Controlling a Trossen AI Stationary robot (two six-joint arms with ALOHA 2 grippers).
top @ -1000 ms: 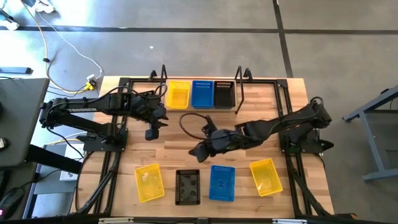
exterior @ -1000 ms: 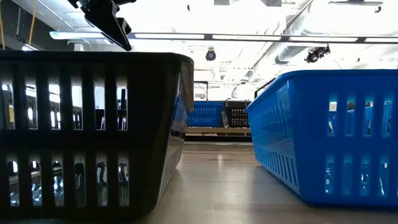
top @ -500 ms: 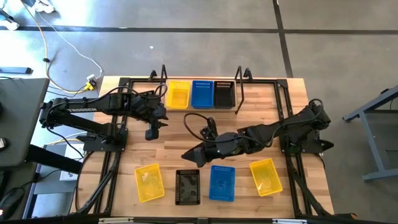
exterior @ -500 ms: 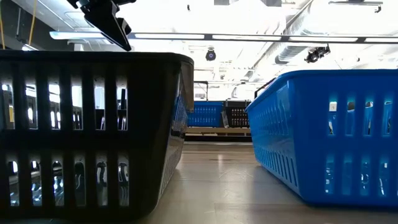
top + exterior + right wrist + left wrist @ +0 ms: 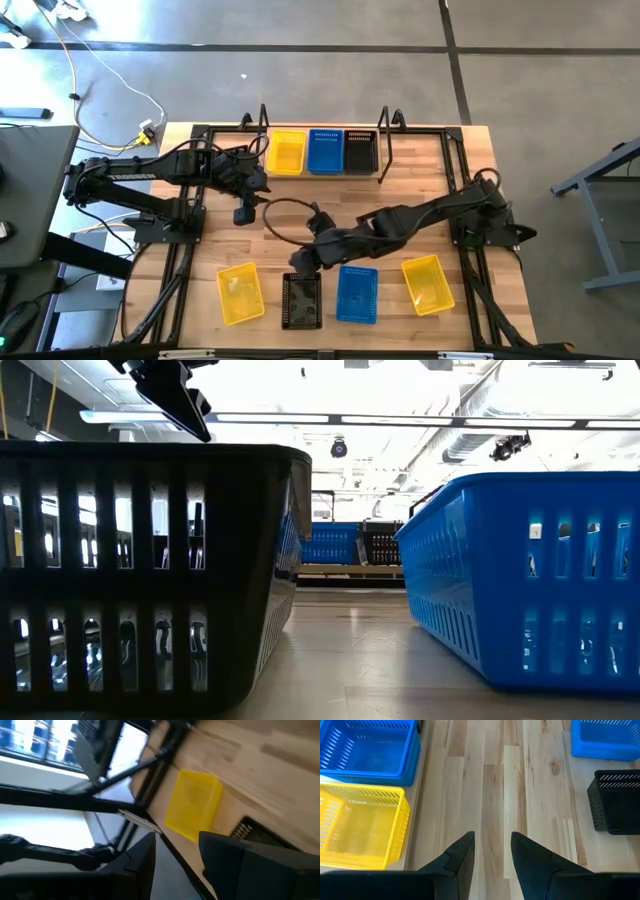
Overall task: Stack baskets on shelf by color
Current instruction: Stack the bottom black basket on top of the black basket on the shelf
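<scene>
Near the table's front edge, the right gripper (image 5: 299, 259) is poised open and empty, just behind the black perforated plastic basket (image 5: 302, 300). That basket's long axis is seen running front to back. The left gripper (image 5: 243, 214), parted and empty, is kept farther off.

We read robotics lab or workshop: bare concrete floor (image 5: 300, 70), loose yellow cable (image 5: 75, 60) at 10 o'clock, ceiling strip lights (image 5: 400, 420), exposed ducting (image 5: 480, 440).

The right tool (image 5: 300, 261) hovers just behind the front row of baskets (image 5: 302, 300) on the desk (image 5: 415, 205); the shelf (image 5: 322, 152) stands well behind it.
</scene>
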